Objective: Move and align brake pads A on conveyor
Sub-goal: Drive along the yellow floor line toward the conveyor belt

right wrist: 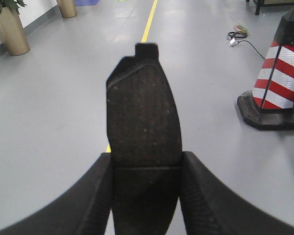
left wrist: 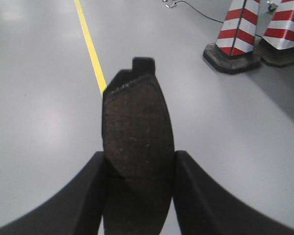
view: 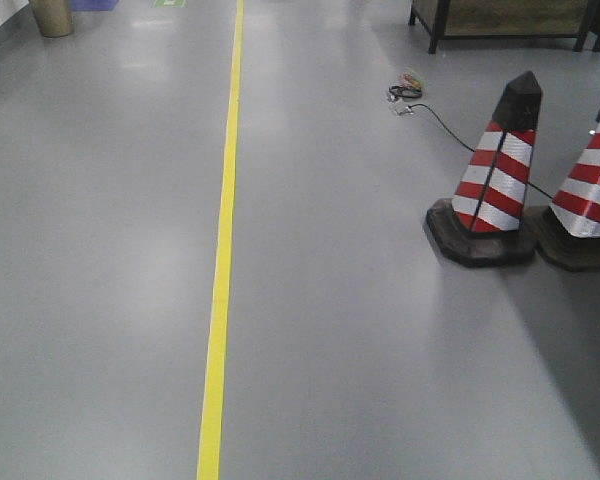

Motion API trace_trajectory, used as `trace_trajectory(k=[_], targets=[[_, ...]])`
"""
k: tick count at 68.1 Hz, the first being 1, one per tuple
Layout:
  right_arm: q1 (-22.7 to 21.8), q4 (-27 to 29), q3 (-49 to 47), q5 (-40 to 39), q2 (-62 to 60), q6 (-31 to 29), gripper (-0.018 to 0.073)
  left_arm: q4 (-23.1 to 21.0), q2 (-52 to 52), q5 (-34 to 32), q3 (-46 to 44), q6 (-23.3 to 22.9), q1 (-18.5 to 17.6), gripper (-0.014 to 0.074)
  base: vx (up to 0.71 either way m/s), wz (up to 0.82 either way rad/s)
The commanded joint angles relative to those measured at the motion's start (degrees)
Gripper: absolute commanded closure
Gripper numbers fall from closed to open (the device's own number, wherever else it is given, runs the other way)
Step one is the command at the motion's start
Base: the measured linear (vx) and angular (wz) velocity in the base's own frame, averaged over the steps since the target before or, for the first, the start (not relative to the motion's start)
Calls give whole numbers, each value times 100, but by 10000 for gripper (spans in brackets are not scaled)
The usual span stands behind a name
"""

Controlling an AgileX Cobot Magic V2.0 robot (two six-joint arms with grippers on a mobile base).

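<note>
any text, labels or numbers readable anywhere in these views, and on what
None can be read.
Fingers of the left gripper: no markings visible.
Fingers of the right gripper: none visible.
Striped cones: stripes only.
Green floor mark: too small and cut off.

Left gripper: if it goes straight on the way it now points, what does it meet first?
Probably nothing near: the left gripper, shut, points over bare grey floor along the yellow line. Depth is unclear.

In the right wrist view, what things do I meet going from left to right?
Potted plant → yellow floor line → the right gripper's own shut fingers → loose cable → striped cone.
</note>
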Motion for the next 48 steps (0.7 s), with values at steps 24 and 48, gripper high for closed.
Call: trace_trajectory(k=[24,48], targets=[[-27,-47,-182,-548,47,-58,564,-9,87,-567,-156,-32,-22,602,67,3],[-27,-47,-182,-548,47,-58,564,-9,87,-567,-156,-32,-22,602,62,-4]])
